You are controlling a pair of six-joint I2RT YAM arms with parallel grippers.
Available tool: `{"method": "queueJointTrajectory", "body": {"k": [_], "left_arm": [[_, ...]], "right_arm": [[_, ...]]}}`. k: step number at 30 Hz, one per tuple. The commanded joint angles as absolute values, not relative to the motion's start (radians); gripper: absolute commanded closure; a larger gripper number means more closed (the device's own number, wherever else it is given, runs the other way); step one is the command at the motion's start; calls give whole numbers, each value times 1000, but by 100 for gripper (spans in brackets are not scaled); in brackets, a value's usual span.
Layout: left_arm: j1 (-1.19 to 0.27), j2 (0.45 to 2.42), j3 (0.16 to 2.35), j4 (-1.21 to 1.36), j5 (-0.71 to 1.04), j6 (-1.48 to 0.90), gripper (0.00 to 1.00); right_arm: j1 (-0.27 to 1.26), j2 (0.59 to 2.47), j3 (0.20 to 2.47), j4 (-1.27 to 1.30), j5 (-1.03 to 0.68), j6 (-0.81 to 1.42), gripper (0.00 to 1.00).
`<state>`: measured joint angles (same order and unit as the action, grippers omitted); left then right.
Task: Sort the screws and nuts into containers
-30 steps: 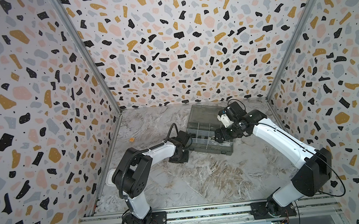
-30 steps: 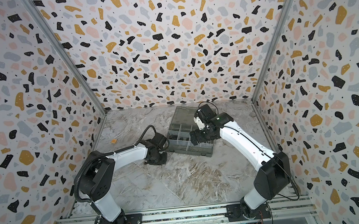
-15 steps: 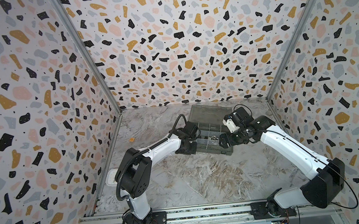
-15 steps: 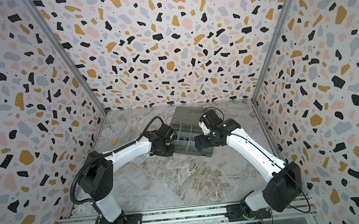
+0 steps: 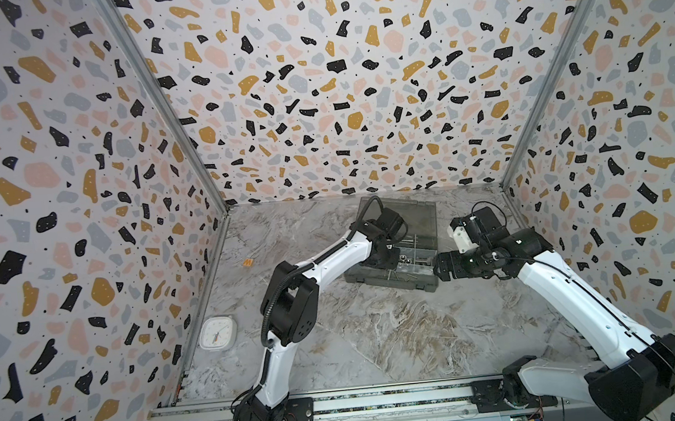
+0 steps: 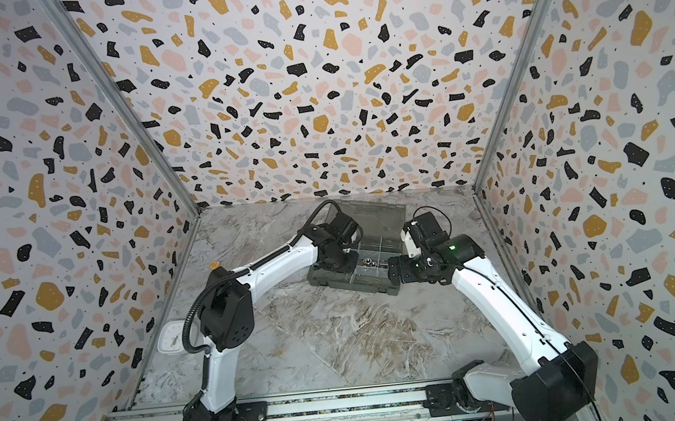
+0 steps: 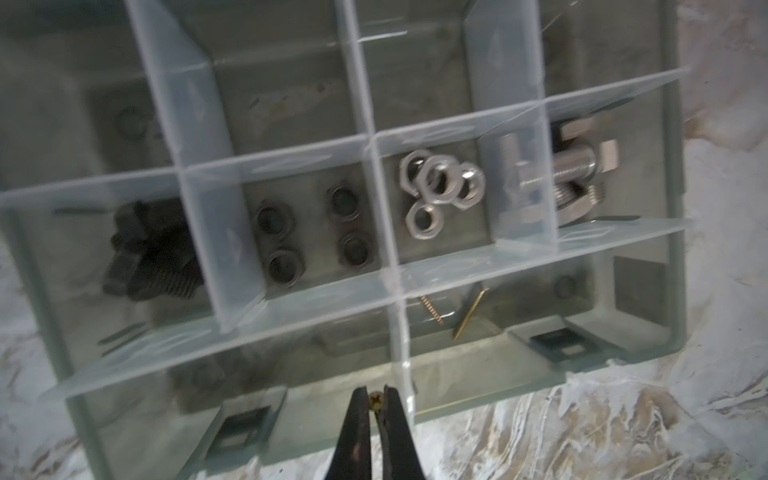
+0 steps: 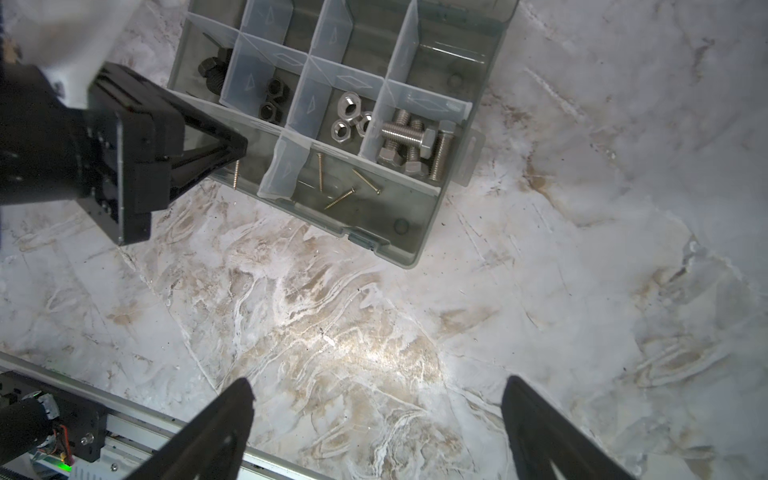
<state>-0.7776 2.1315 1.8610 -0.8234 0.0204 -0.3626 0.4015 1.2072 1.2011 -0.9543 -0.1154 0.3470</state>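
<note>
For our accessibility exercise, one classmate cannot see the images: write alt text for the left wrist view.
The left gripper, shut on a small brass screw, hangs over one edge of a grey organiser box. Clear dividers separate black bolts, black nuts, silver nuts, silver bolts and loose brass screws.

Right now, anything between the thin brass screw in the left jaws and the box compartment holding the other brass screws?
Yes: a clear plastic divider stands between the held thin brass screw and that compartment of the smoky-grey organiser box. Nothing else visible blocks it.
</note>
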Motion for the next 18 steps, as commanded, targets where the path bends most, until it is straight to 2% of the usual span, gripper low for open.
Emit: {"method": "queueJointTrajectory", "body": {"k": [1,18], "left_arm": [[-808,2179,1957,-883,52,-335,95],[-829,2283,2066,-928,79,-293,92]], "right_arm": [[381,1164,1189,-1006,-103,365,5],[310,1108,1164,-1046,-88,369,5]]}}
